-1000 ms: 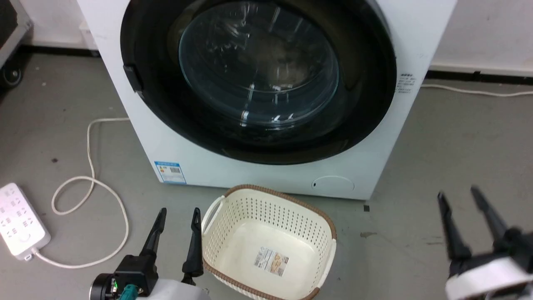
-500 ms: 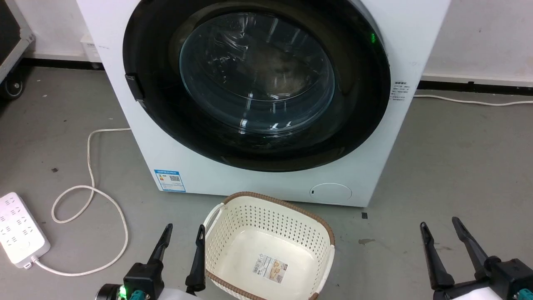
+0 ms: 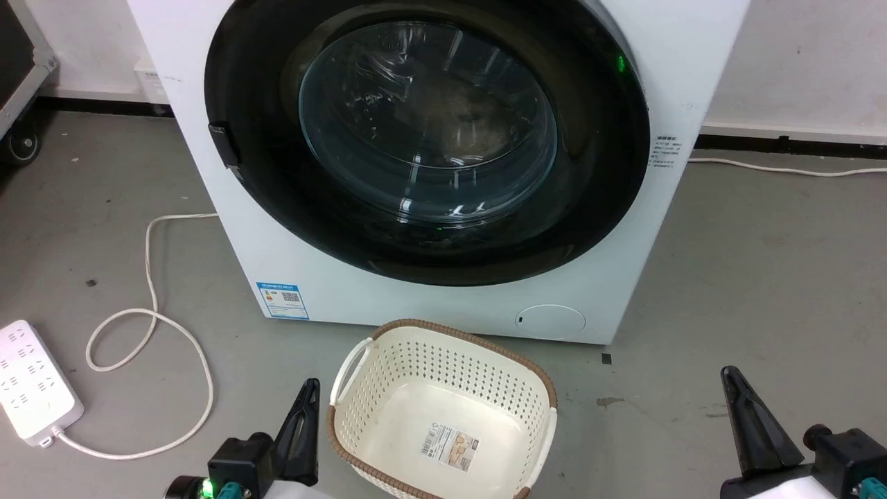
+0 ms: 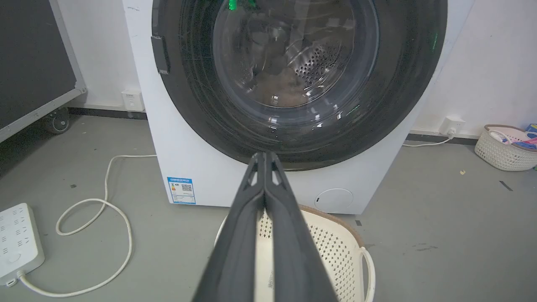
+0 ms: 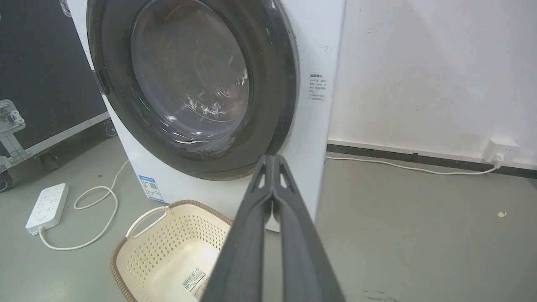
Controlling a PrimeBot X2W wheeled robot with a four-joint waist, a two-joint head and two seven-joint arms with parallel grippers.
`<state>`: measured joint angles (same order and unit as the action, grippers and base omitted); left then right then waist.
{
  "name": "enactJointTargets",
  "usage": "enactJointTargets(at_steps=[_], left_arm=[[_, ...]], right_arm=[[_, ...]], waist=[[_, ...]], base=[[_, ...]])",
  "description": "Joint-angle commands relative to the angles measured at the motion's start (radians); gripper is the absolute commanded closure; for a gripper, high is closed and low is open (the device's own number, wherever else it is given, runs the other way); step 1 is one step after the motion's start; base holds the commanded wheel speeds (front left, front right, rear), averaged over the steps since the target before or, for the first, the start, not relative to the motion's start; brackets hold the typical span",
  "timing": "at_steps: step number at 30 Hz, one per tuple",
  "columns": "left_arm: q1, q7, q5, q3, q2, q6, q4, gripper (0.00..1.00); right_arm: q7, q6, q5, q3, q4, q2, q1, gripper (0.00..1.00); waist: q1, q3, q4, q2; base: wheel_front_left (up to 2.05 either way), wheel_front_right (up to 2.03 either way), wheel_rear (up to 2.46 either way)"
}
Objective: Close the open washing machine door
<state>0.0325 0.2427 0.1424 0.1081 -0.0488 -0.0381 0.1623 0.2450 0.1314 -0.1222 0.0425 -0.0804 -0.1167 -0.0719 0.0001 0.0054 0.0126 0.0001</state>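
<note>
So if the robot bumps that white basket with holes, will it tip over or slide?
Probably slide. The basket looks like thin holey plastic with nothing inside, so likely light. It sits wide and low on the smooth grey floor, so tipping seems unlikely.

left tool (image 3: 311,385) fingers now pressed together, right tool (image 3: 728,373) fingers likewise brought together
</note>
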Motion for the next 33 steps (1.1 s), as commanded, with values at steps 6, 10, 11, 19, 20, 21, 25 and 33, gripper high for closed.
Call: enactJointTargets(at_steps=[6,10,11,19,20,21,25,33], left_arm=[[-0.004,-0.020,-0.017,-0.011,0.000,0.005,-0.017,1.00],[-0.005,-0.028,-0.022,-0.015,0.000,0.006,-0.023,1.00],[-0.005,-0.030,-0.023,-0.016,0.000,0.006,-0.024,1.00],[-0.007,-0.047,-0.032,-0.023,0.000,0.009,-0.035,1.00],[-0.008,-0.049,-0.033,-0.024,0.000,0.009,-0.036,1.00],[-0.008,-0.051,-0.034,-0.025,0.000,0.009,-0.037,1.00],[-0.009,-0.059,-0.039,-0.028,0.000,0.010,-0.043,1.00],[-0.011,-0.075,-0.048,-0.035,0.000,0.013,-0.053,1.00]], right_arm=[[-0.020,0.000,0.014,-0.004,0.010,0.008,0.009,1.00],[-0.029,0.000,0.018,-0.006,0.012,0.010,0.011,1.00],[-0.031,0.000,0.019,-0.006,0.013,0.011,0.012,1.00],[-0.047,0.000,0.027,-0.009,0.018,0.015,0.016,1.00],[-0.049,0.000,0.028,-0.009,0.019,0.016,0.017,1.00],[-0.051,0.000,0.029,-0.010,0.019,0.016,0.017,1.00],[-0.059,0.000,0.033,-0.011,0.022,0.018,0.020,1.00],[-0.076,0.000,0.041,-0.014,0.027,0.023,0.024,1.00]], waist=[[0.0000,0.000,-0.001,-0.0001],[0.0000,-0.001,-0.001,-0.0001],[0.0000,-0.001,-0.001,-0.0001],[0.0000,-0.001,-0.002,-0.0001],[0.0000,-0.001,-0.002,-0.0001],[0.0000,-0.001,-0.003,-0.0001],[0.0000,-0.001,-0.003,-0.0001],[0.0000,-0.002,-0.004,-0.0001]], base=[[0.00,0.00,0.00],[0.00,0.00,0.00],[0.00,0.00,0.00],[0.00,0.00,0.00],[0.00,0.00,0.00],[0.00,0.00,0.00],[0.00,0.00,0.00],[0.00,0.00,0.00]])
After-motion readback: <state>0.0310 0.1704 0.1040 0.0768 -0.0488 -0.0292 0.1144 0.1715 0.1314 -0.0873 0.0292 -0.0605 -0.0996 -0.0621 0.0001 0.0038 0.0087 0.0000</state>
